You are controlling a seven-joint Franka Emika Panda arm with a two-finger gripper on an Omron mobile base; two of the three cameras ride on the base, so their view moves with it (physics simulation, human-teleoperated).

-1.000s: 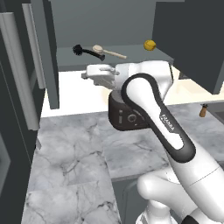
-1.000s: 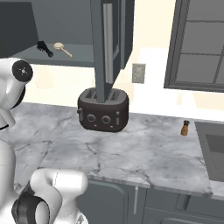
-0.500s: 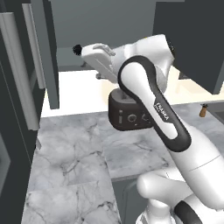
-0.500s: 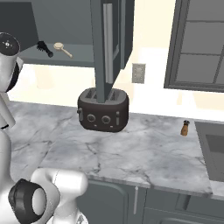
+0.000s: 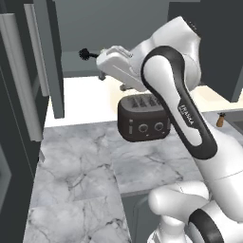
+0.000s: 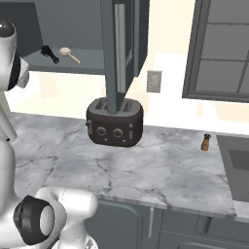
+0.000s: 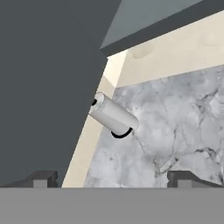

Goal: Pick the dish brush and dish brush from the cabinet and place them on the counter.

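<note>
On the grey shelf of the open cabinet [image 6: 92, 61] the black dish brush [image 6: 50, 54] and the cream dish brush [image 6: 69, 55] lie side by side. From the left, just the black brush's spiky head [image 5: 85, 53] pokes out behind my hand. My gripper [image 5: 112, 81] hangs in front of the shelf's edge, right of the black brush, open and holding nothing. In the hand view its fingertips [image 7: 41, 178] stand wide apart over the marble counter [image 7: 175, 122], beside a dark cabinet face and a white cylinder.
A dark toaster [image 5: 142, 123] stands on the counter [image 6: 146, 165] below the shelf. An open cabinet door [image 6: 119, 48] hangs above the toaster, another [image 5: 47, 57] at the left. A small pepper grinder [image 6: 206, 142] and a sink [image 6: 238, 165] are to the right.
The arm has swung upward, lifting the hand from below the shelf's edge to shelf level near the brushes. Its fingers have stayed open. The brushes have not moved.
</note>
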